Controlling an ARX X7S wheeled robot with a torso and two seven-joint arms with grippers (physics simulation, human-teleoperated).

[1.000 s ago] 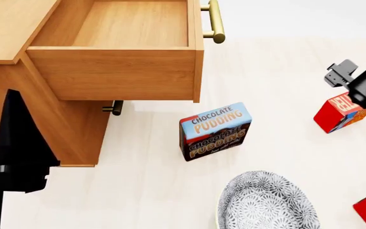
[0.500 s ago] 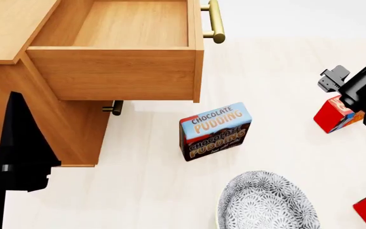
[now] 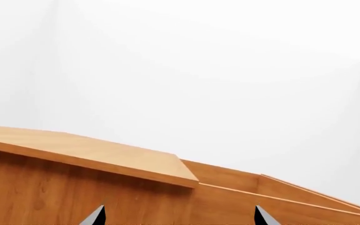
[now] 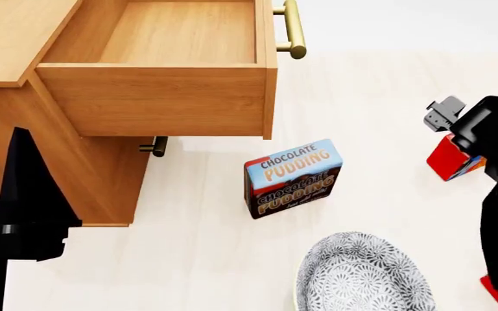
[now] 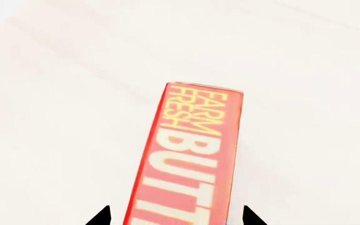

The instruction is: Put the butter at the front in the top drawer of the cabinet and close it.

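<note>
Butter [image 5: 189,154] red box, "FARM FRESH BUTT…" on the upward face; lies on table [image 4: 379,97] at far right of head view, mostly hidden under right arm, well apart from cabinet.

L to R in head view:
- Left gripper [image 3: 178,216] low beside cabinet [image 4: 24,123] side wall, tips apart, nothing between; idle.
- Top drawer [image 4: 158,97] pulled fully out, bare inside, brass handle [image 4: 292,29] toward table centre. Lower drawer handle [image 4: 154,146] peeks under it.
- Chocolate pudding box [image 4: 292,178] standing mid-table; patterned bowl [image 4: 362,275] just below it.
- Right gripper [image 5: 175,216] over butter, 2 tips spread, 1 each side of box's narrow width, not yet clamped.

Step in hand, by judgement: approach for the grasp, drawer already open. Next move prob. calls for: lower, keep box centred btw tips, squeeze long sides, lift, carry across clear of pudding box, drop in drawer, push front shut.
</note>
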